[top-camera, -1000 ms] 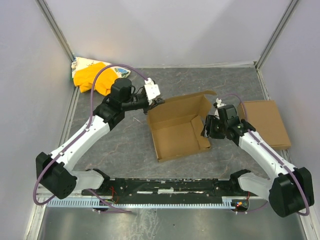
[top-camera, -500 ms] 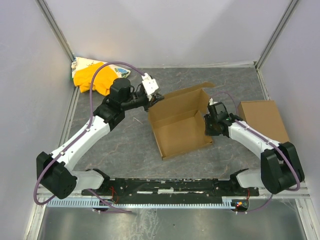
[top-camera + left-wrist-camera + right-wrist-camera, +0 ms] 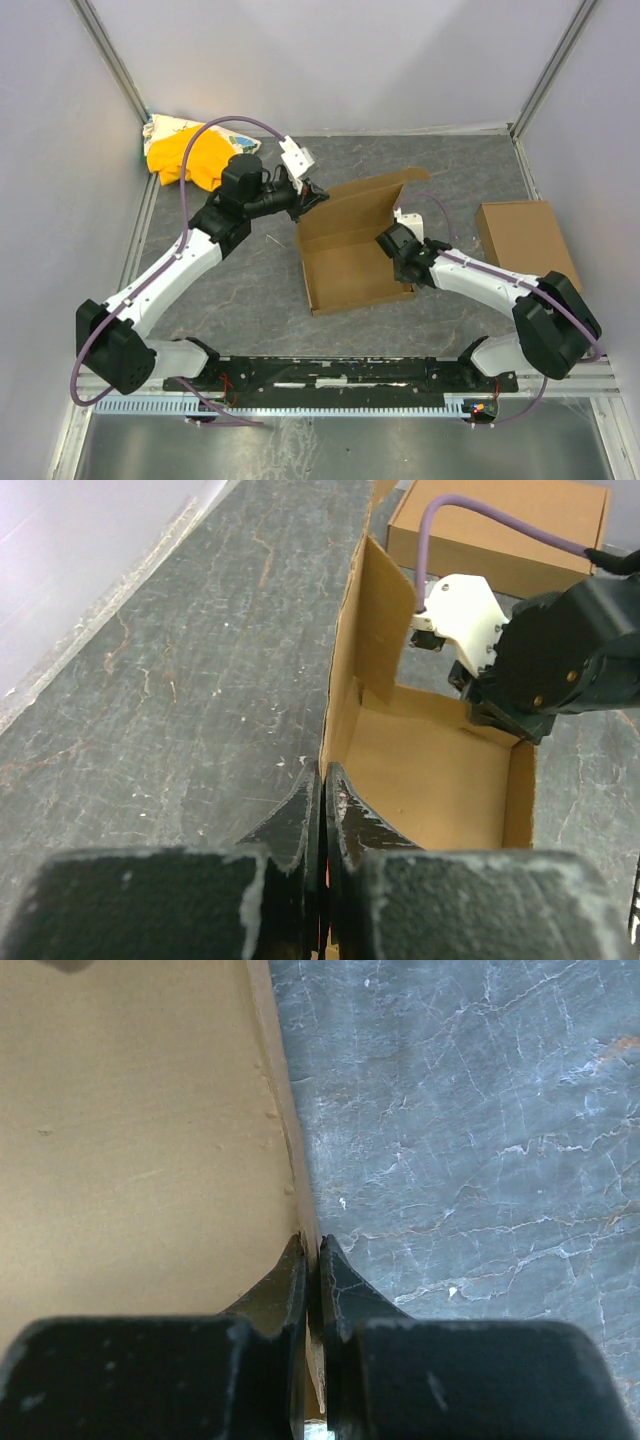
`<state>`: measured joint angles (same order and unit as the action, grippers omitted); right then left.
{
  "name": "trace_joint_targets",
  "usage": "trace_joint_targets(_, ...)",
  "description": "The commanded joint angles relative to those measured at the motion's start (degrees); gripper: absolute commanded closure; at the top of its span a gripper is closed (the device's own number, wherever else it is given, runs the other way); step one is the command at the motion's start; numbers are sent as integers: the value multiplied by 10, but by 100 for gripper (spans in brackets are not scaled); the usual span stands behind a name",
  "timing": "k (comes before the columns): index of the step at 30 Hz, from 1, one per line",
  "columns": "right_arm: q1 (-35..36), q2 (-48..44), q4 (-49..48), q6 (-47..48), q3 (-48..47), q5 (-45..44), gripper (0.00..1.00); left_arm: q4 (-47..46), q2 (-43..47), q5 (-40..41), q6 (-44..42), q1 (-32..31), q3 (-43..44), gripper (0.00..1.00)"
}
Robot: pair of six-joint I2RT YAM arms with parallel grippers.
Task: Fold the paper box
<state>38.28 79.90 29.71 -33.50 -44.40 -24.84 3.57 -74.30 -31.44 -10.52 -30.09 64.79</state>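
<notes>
The right gripper (image 3: 313, 1245) is pinched shut on the right wall of the paper box (image 3: 345, 265), which is set mid-table (image 3: 240, 290). The left gripper (image 3: 322, 777) is clamped on its far left corner. The rear panel is stood upright.

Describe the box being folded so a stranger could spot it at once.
On the grey stone-patterned table, look in the middle, between the two arms. The paper box is the open brown cardboard tray with raised walls and an upright back flap, pinched by the left gripper and right gripper. The cardboard rectangle to its right lies untouched.
</notes>
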Motion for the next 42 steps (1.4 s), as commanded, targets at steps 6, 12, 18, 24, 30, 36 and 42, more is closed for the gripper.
trace_joint_targets(6,39,38,36,-83,-18,-56,79,23,24,68,-10,-40,32,94)
trace_joint_targets(12,35,6,20,-47,-34,-78,60,28,38,73,-18,-42,29,94)
trace_joint_targets(18,27,70,-1,-16,-78,-82,57,27,41,67,-19,-44,26,93)
trace_joint_targets(24,17,79,-44,-36,-63,-31,86,19,34,78,-32,-45,20,93)
trace_joint_targets(30,17,-51,-154,-94,69,31,47,13,-5,80,-50,-45,37,92)
trace_joint_targets(36,18,-275,-153,-91,157,30,33,0,2,97,-83,-44,38,91)
trace_joint_targets(42,15,-459,16,-88,132,-93,70,32,38,64,-149,-45,23,97)
